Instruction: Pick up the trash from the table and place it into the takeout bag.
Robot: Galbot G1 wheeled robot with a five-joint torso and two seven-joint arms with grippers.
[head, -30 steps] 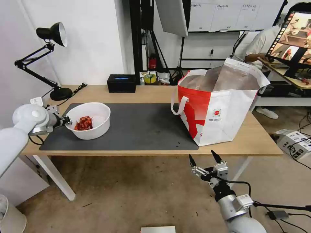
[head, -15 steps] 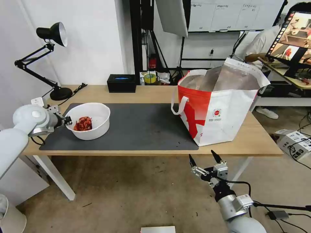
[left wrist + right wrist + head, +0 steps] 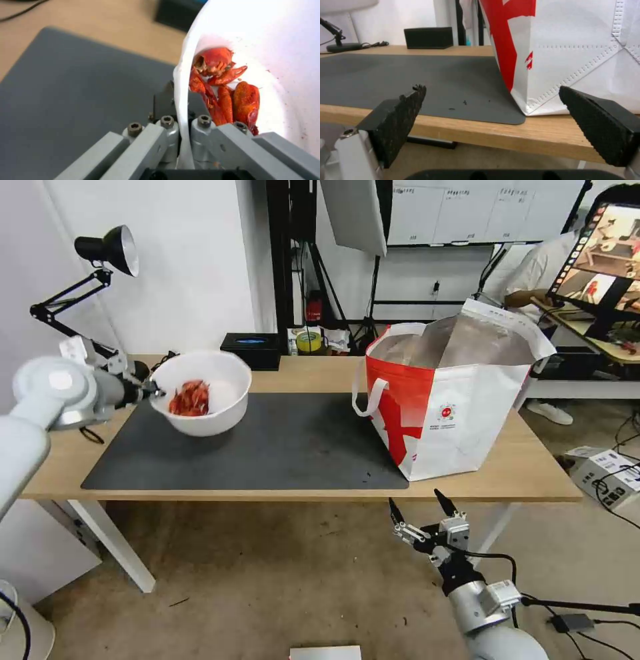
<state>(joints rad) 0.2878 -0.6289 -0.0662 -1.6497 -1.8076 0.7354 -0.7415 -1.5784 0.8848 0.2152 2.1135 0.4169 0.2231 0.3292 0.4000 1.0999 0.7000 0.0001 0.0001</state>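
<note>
The left gripper, pinching the rim of the bowl, has lifted it off the mat and clear of the surface, so it can travel rightward to the bag, while the right gripper waits wide below the edge

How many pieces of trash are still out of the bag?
1 that I can see: the white bowl of red scraps, held by its rim in the left tool, above the table. Anything already inside the takeout bag is hidden.
</note>
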